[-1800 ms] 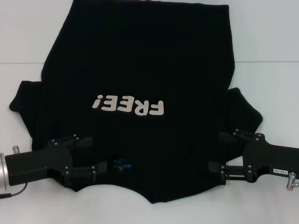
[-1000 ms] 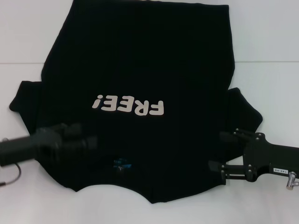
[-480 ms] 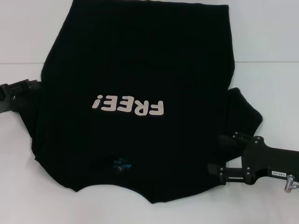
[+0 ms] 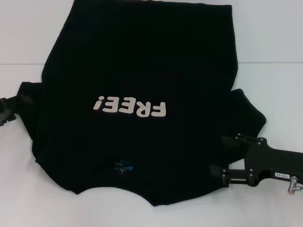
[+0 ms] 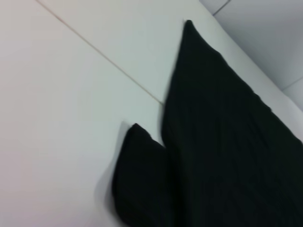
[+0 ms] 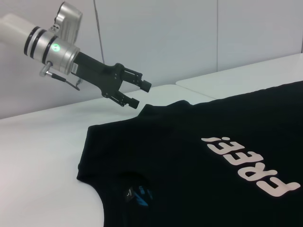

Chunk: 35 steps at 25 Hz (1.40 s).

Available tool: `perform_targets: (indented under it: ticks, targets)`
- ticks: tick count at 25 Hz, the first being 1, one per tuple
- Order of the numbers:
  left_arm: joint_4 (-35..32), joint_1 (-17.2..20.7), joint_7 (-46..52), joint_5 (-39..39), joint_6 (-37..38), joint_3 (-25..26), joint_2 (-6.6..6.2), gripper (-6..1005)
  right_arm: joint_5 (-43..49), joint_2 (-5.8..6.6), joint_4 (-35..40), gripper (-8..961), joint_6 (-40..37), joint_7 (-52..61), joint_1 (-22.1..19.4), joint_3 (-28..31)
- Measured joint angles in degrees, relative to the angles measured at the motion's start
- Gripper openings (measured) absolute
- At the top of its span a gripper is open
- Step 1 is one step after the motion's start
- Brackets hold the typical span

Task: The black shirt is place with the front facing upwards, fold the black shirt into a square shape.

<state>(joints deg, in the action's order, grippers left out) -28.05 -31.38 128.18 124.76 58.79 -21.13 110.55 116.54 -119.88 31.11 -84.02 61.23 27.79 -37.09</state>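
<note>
Our left gripper (image 6: 137, 93) black with screws on a silver wrist, green dot, our right gripper (image 4: 226, 156) black, white label

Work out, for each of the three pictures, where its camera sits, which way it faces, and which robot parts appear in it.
Head view: looks down from the robot's head at the black shirt; left gripper at its sleeve, right gripper open by the other.
Left wrist view: looks along the table at the sleeve; no robot parts.
Right wrist view: faces across the lettering toward the open left gripper.
All share the shirt.
</note>
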Motion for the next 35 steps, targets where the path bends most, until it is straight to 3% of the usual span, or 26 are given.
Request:
perform_targets:
  ticks: [13, 23, 35]
  targets:
    - [1.0, -1.7, -1.6, 0.1, -7.6, -1.6, 2.1, 873, -0.1, 0.0, 0.0, 924, -0.3, 0.2, 0.1, 0.0]
    - [1.6, -1.5, -1.6, 0.1, -8.7, -1.6, 2.32, 873, -0.2, 0.0, 0.0, 924, -0.5, 0.2, 0.0, 0.0]
    - [1.7, -2.9, -2.8, 0.1, -10.2, -2.1, 3.65, 873, -0.2, 0.0, 0.0, 924, -0.8, 0.2, -0.1, 0.0]
